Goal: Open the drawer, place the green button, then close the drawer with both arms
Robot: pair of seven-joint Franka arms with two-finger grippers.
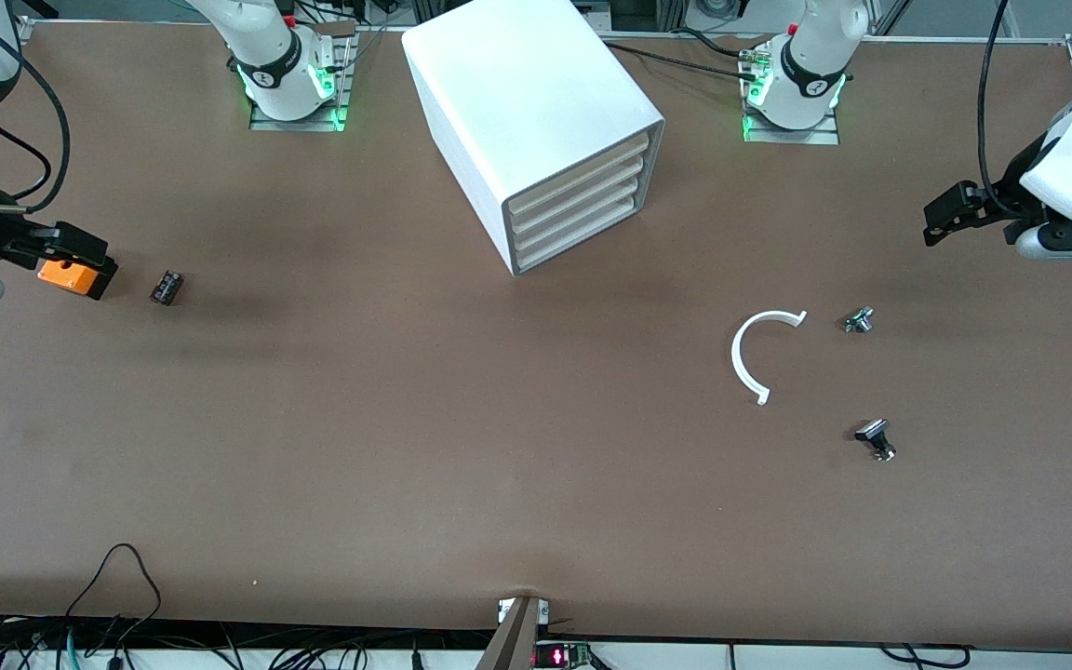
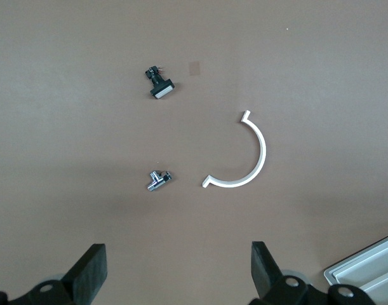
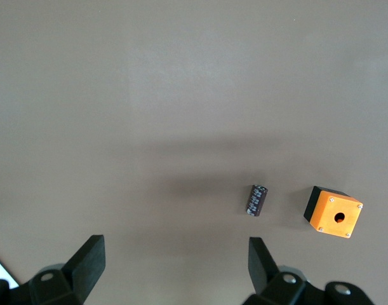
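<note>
The white box cabinet stands in the middle of the table near the arms' bases, its four cream-fronted drawers all shut. The drawer is the bottommost one; a corner of the drawer fronts shows in the left wrist view. The button lies on the table toward the left arm's end. My left gripper hangs open and empty over the left arm's end of the table. My right gripper hangs open and empty over the right arm's end, above an orange cube.
A small black cylinder lies beside the orange cube. Toward the left arm's end lie a white arc-shaped piece, a small silver part and the black-and-silver button.
</note>
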